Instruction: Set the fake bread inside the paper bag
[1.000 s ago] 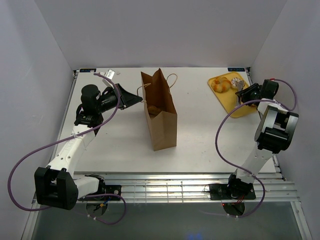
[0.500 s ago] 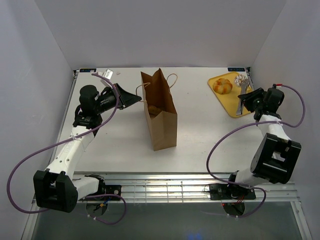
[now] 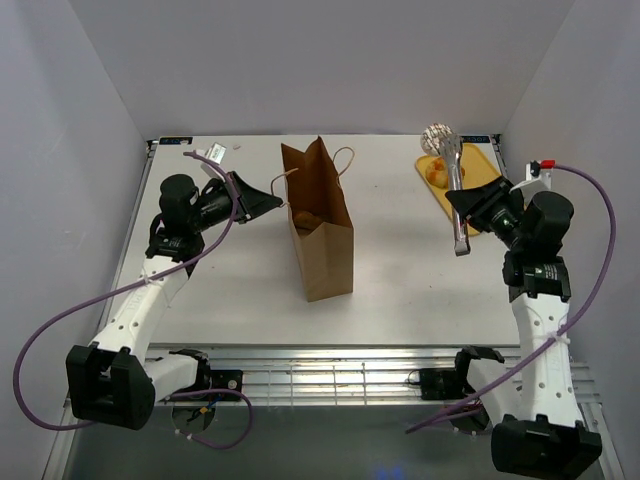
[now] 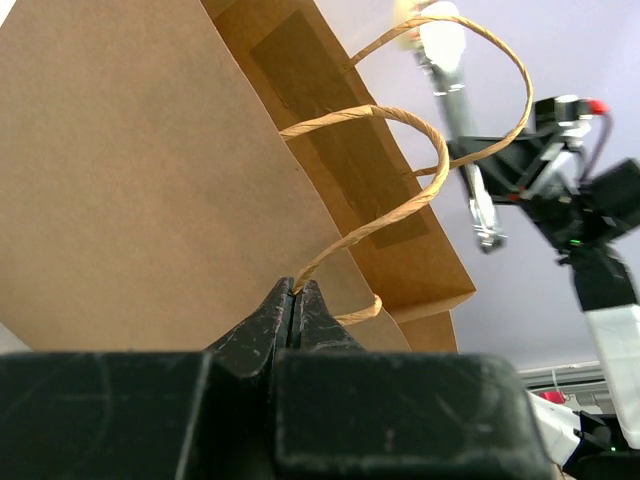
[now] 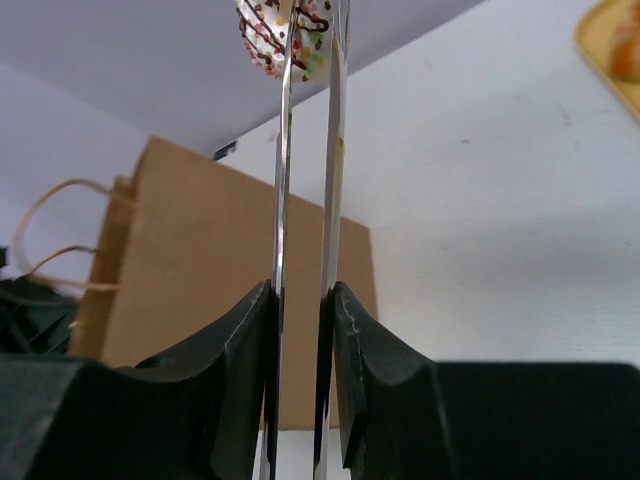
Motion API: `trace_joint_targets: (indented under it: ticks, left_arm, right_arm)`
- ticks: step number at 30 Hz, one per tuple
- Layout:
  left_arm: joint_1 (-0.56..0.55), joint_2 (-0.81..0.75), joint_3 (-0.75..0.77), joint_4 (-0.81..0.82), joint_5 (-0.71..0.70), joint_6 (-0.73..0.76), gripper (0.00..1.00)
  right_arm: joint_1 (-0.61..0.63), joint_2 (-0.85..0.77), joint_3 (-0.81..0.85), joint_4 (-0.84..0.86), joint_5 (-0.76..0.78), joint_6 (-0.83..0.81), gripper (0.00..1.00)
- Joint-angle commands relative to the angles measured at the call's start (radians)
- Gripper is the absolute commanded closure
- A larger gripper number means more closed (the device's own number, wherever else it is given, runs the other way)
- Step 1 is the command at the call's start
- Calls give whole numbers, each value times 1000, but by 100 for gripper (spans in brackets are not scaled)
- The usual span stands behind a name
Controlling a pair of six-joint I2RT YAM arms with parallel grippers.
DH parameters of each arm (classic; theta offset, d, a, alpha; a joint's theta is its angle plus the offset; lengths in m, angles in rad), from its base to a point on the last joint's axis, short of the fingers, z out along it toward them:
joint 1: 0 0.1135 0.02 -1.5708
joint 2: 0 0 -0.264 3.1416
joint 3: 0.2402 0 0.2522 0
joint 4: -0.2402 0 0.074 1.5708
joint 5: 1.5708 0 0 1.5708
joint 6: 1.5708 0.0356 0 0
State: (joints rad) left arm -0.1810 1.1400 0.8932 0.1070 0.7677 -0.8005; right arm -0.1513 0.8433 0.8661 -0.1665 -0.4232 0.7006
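The tall brown paper bag (image 3: 325, 250) stands open at mid-table; a golden roll (image 3: 306, 219) lies inside it. My left gripper (image 3: 278, 200) is shut on the bag's twisted paper handle (image 4: 400, 130), its jaws (image 4: 295, 300) pinching the loop's end. My right gripper (image 3: 468, 205) is shut on metal tongs (image 3: 457, 190), which pinch a white-iced sprinkled donut (image 3: 438, 135) in the air over the yellow tray's back-left corner. In the right wrist view the gripper (image 5: 303, 300) holds the tongs (image 5: 283, 200), the donut (image 5: 283, 30) is at their tip, and the bag (image 5: 200, 270) stands beyond.
The yellow tray (image 3: 478, 160) sits at the back right with a golden roll (image 3: 437, 173) on it. White walls close in the table on three sides. A metal rail runs along the near edge. Purple cables loop off both arms.
My right arm has lifted the tongs with the donut up off the tray and turned them toward the bag. My left gripper has stayed on the handle.
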Motion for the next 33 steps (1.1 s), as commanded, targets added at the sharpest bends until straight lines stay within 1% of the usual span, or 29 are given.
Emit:
trace_joint_targets:
  ticks: [1,3,4,7,12,13,14,16,18,19,21,22,24,26,29,33]
  left_arm:
    - [-5,-40,-10,-32,-18,11,100]
    - [-5,-40,-10,-38,-22,7,100]
    - [-3,-42,-13,-38,-22,7,100]
    - [-3,-45,-20,-41,-25,6,100]
    - [-5,-52,-30,-43,-33,12,100]
    - [-5,-57,-30,-44,-36,15,100]
    - [-5,-62,-33,-46,-39,18,100]
    - [-3,-66,-30,-50,-50,21,100]
    - [-3,-66,-28,-53,-53,23,100]
    - [-5,-66,-28,-55,-54,21,100]
    - [-5,-68,-28,-59,-59,21,100]
    - [-5,-68,-28,-59,-61,21,100]
    - [-3,-69,-28,-61,-67,21,100]
    - [-3,-66,-27,-66,-68,21,100]
    - [-3,-63,-22,-69,-70,23,100]
    - [-3,-62,-17,-76,-71,29,100]
  right_arm:
    - [94,-46,172,-120,-58,-1,67]
    - [137,-52,211,-149,-84,14,67]
    - [189,-61,238,-157,-89,20,67]
    - [263,-72,273,-183,-95,31,67]
    - [366,-43,284,-160,-173,59,67]
    - [422,-41,286,-157,-157,60,67]
    - [449,-42,292,-163,-113,57,67]
    - [517,-39,294,-165,-89,54,67]
    - [561,-30,287,-148,-74,59,67]
    - [614,-18,287,-142,-63,59,67]
    - [677,-6,295,-142,-8,50,67]
    - [737,9,297,-145,15,43,66]
    - [809,20,306,-156,82,24,66]
    - [838,20,307,-153,139,16,66]
    - [869,1,310,-131,179,10,66]
    - [877,-3,321,-120,167,11,66]
